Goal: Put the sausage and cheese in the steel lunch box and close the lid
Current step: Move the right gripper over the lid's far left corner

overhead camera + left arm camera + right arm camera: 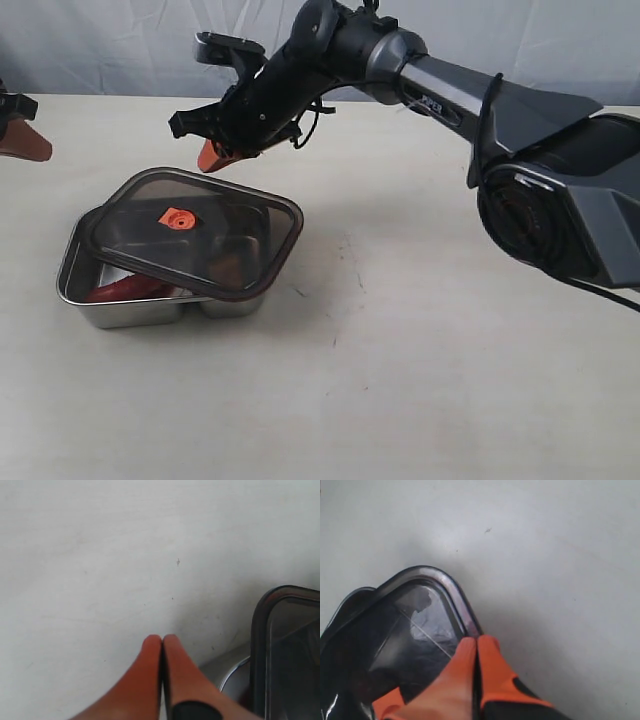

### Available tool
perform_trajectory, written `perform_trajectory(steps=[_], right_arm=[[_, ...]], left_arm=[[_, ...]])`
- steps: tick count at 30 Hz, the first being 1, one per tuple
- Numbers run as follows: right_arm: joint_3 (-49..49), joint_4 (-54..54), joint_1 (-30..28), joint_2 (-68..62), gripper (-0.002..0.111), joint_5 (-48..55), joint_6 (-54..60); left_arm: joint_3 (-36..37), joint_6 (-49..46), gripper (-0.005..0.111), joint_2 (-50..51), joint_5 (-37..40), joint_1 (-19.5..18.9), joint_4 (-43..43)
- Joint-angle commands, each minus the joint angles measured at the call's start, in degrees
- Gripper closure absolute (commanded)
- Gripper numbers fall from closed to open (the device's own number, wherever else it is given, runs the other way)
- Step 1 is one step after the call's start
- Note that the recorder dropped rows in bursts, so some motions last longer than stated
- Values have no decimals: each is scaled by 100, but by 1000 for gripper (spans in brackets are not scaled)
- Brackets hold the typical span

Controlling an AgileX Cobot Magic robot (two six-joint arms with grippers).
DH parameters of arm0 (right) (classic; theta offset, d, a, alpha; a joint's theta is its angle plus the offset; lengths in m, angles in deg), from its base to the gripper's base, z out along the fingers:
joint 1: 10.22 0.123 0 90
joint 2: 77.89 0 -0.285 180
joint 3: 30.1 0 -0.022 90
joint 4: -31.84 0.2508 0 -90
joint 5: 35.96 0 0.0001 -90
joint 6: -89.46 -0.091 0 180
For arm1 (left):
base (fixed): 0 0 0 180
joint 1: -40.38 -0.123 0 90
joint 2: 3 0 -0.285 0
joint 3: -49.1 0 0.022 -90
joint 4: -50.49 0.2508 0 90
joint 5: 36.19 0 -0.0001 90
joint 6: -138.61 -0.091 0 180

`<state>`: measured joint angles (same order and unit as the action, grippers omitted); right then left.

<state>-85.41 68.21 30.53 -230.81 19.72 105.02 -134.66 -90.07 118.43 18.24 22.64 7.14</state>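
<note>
The pale table (430, 385), seemingly scuffed with small dark marks, carries the steel lunch box (130, 313).

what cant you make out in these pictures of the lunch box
- Cheese: exterior view, only a dim brownish patch under the dark lid; cannot confirm it.
- Sausage: exterior view, one red strip shows; the lid covers the rest.
- Left gripper: the exterior view's left edge cuts it off.
- Steel lunch box interior: right wrist view, hidden by the lid and the fingers of the right gripper.

Left gripper (162, 642), right gripper (477, 643): jaws together
</note>
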Motion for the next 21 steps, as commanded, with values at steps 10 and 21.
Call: perform_trajectory(steps=[10, 21], right_arm=[[-34, -140, 38, -142, 108, -388, 47], [-34, 53, 116, -154, 108, -385, 266]], left_arm=[[-2, 16, 106, -59, -43, 0, -235], [-2, 6, 106, -59, -60, 0, -235]])
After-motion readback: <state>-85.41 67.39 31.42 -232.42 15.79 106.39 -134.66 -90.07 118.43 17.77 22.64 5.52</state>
